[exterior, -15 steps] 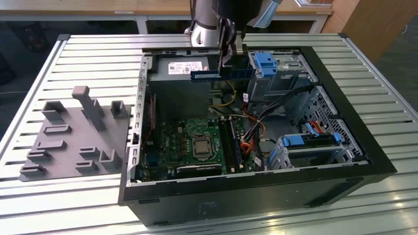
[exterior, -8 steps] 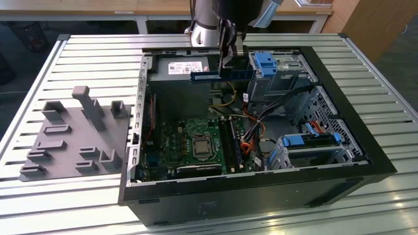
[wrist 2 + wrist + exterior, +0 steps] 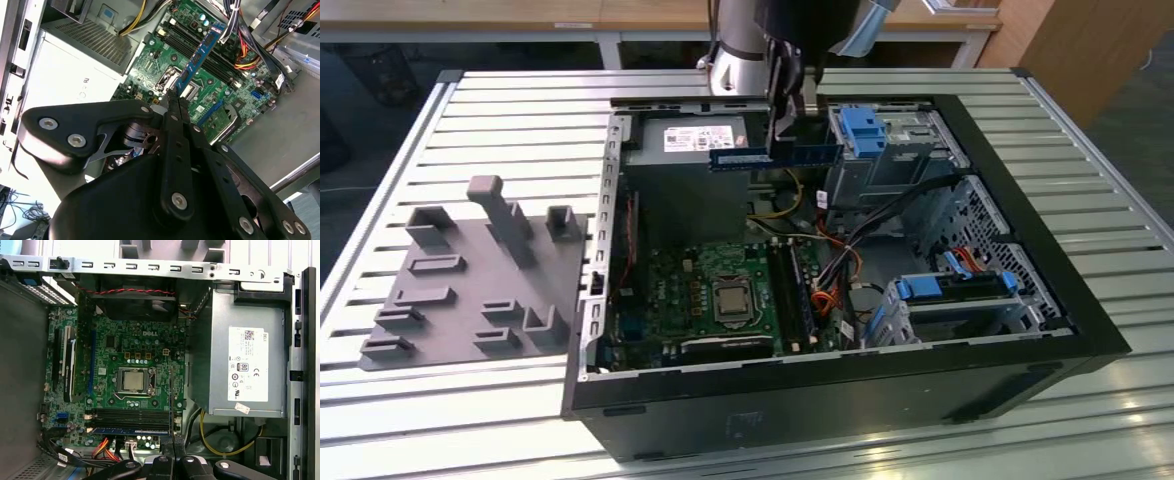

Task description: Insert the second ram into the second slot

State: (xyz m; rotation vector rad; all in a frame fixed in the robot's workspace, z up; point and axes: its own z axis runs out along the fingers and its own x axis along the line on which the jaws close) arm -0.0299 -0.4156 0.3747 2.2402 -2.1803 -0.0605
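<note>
My gripper (image 3: 790, 140) pinches the second ram (image 3: 747, 158) on edge, high above the motherboard (image 3: 700, 285). Its long axis is level, running along the exterior view's left-right.

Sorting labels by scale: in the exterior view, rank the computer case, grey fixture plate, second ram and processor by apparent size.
1. computer case
2. grey fixture plate
3. second ram and processor, unranked: the ram is longer but thinner, and it is held raised above the case.
</note>
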